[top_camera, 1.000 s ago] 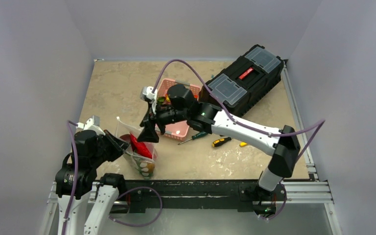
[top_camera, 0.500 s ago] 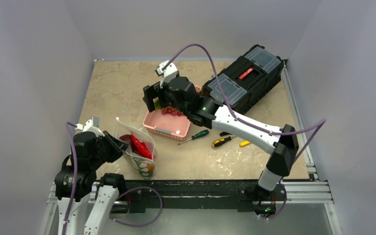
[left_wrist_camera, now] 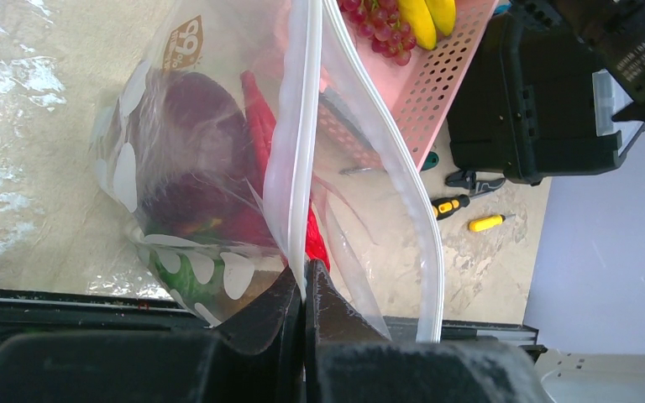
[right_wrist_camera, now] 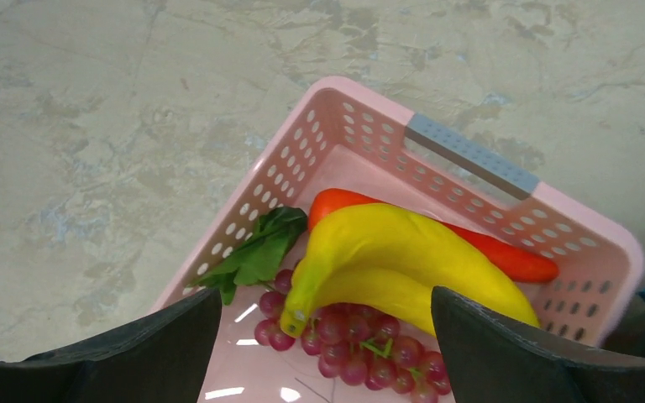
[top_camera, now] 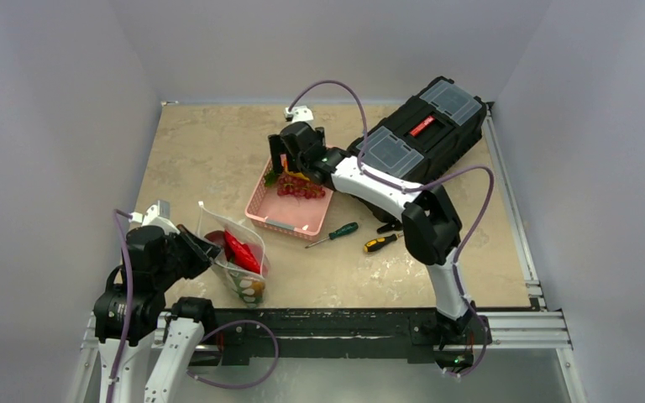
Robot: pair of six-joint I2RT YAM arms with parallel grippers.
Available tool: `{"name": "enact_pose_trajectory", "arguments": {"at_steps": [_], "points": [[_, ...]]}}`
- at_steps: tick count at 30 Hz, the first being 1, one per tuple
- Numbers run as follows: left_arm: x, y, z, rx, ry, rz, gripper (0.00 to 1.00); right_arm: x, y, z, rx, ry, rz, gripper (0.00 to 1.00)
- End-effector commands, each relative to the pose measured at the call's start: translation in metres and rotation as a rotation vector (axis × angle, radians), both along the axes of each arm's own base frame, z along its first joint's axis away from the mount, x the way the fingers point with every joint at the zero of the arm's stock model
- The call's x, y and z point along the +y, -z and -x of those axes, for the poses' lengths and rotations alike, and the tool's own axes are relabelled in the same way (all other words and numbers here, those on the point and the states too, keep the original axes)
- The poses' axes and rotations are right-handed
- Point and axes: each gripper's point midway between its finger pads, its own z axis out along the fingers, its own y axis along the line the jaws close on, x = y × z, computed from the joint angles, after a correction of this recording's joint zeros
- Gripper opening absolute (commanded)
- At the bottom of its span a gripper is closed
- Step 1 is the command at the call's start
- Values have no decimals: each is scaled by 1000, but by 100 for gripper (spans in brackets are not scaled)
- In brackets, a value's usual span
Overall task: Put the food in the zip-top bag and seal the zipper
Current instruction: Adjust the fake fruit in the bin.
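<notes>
Right gripper (right_wrist_camera: 326,329): gone from the zip-top bag (left_wrist_camera: 176,126) to above the pink basket (right_wrist_camera: 470,155), jaws now wide and empty.
Left gripper (left_wrist_camera: 304,285): pinching the bag's mouth edge.
Your next pick: banana (right_wrist_camera: 403,252), grapes (right_wrist_camera: 361,348), carrot (right_wrist_camera: 504,256) (red pieces already bagged).

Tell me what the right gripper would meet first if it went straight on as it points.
Probably the bananas in the pink basket, lying between its open fingers; depth is unclear.

A robotics lab cell: blank grey walls (top_camera: 50,126) enclose a tabletop (top_camera: 210,151); 2 arms (top_camera: 378,186) stand bolted to an aluminium rail (top_camera: 546,327).
</notes>
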Motion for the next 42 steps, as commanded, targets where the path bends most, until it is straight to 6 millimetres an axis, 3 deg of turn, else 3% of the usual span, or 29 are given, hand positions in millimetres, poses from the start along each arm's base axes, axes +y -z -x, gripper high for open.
{"name": "enact_pose_trajectory", "arguments": {"at_steps": [1,6,10,15,19,22,24,31,33,36,38,42], "points": [[0,-5,0,-23,12,-6,0,24,-26,-12,-9,64,-145,95],[0,-5,1,-24,11,-6,0,31,4,-19,87,173,-185,96],[0,-5,1,-24,12,-6,0,27,25,-24,95,239,-184,86],[1,-5,3,-22,9,-12,0,19,26,-36,22,270,-145,59],[1,-4,2,-22,8,-12,0,27,27,-36,18,212,-130,33],[1,-4,2,-20,9,-12,0,30,19,-31,24,181,-155,8],[0,-3,1,-19,11,-11,0,32,8,-26,25,158,-190,1],[0,-3,0,-19,13,-11,0,34,-64,5,-19,34,-391,0],[0,-3,0,-17,12,-10,0,35,-94,22,-60,-48,-490,0],[-1,-2,-2,-16,16,-4,0,34,-113,47,-130,-171,-607,0],[-3,-1,-4,-14,19,2,0,33,-108,58,-152,-225,-631,0],[-5,0,-5,-13,26,9,0,42,-72,76,-142,-358,-612,0]]}}
